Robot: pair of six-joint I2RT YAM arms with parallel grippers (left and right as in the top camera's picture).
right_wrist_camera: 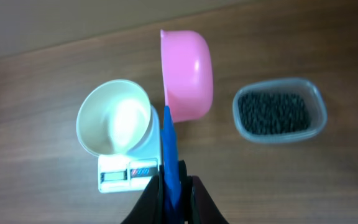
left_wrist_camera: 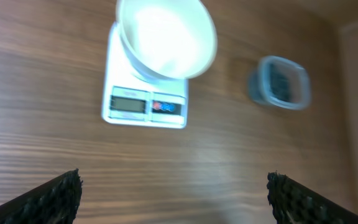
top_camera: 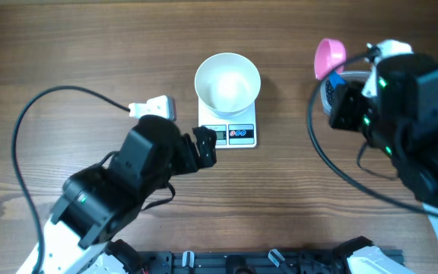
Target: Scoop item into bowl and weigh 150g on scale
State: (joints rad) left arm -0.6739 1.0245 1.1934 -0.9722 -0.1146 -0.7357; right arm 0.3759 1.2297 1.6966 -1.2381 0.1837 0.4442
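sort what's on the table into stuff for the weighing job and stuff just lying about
For the job: bowl on the scale; black pellets in the clear tub; pink scoop in the right hand.
Lying about: nothing.

Soft, even light fills all three views, leaving faint shadows on the wooden table (top_camera: 67, 46). Glare washes out the white bowl (left_wrist_camera: 166, 34) (worst in the left wrist view), where the clear tub (left_wrist_camera: 254, 84) looks blurred.
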